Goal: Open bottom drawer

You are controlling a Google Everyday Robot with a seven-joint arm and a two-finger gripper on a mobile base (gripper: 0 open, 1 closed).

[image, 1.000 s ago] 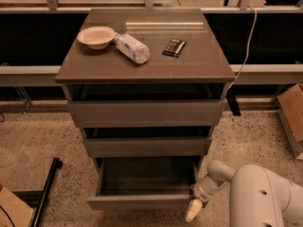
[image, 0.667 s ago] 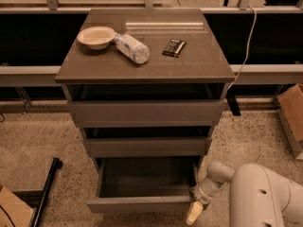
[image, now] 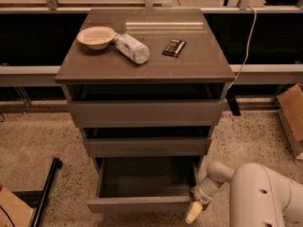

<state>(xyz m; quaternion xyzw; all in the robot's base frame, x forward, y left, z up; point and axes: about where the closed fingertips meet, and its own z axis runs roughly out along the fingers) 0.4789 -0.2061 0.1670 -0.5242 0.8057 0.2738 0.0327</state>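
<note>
The grey-brown cabinet (image: pixel 142 65) stands in the middle with three stacked drawers. The bottom drawer (image: pixel 142 203) is pulled well out; its dark grey inside (image: pixel 144 176) is empty and its flat front is near the frame's lower edge. The middle drawer (image: pixel 147 145) and the top drawer (image: pixel 144 111) each stand out a little. My gripper (image: pixel 195 211) is at the right end of the bottom drawer's front, low and right of centre. A cream fingertip (image: pixel 193 213) hangs just below and outside that corner. My white arm (image: pixel 258 193) fills the lower right.
On the cabinet top lie a shallow bowl (image: pixel 96 36), a plastic bottle on its side (image: pixel 131 48) and a dark snack bar (image: pixel 174 47). A cardboard box (image: pixel 292 110) stands at the right, another one (image: pixel 12 212) at the lower left, and a black bar (image: pixel 45 193) lies on the speckled floor.
The bottom drawer has stayed at about the same place, and my gripper has stayed at its front.
</note>
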